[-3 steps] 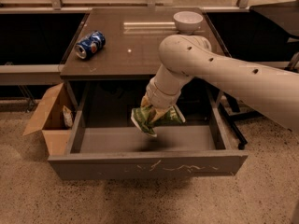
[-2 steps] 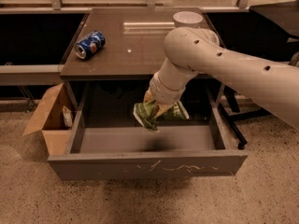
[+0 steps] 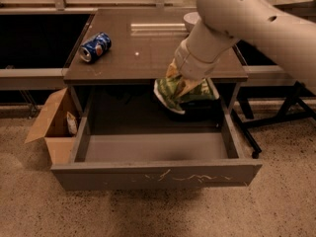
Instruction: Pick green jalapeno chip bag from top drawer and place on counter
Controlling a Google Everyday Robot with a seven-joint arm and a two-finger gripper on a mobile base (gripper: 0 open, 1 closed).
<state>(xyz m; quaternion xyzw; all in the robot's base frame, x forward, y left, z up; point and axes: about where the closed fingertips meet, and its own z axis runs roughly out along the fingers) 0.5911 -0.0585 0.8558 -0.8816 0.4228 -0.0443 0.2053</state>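
Gripper [image 3: 180, 83] clamped on crinkled green foil chip bag [image 3: 170, 96], hanging at 5 o'clock edge of glossy dark counter [image 3: 143, 48]. Likely light, soft, slippery; best pinched at crimped end.

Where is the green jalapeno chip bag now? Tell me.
Right of centre in the camera view, the green jalapeno chip bag hangs in the gripper, above the open top drawer and level with the counter's front edge.
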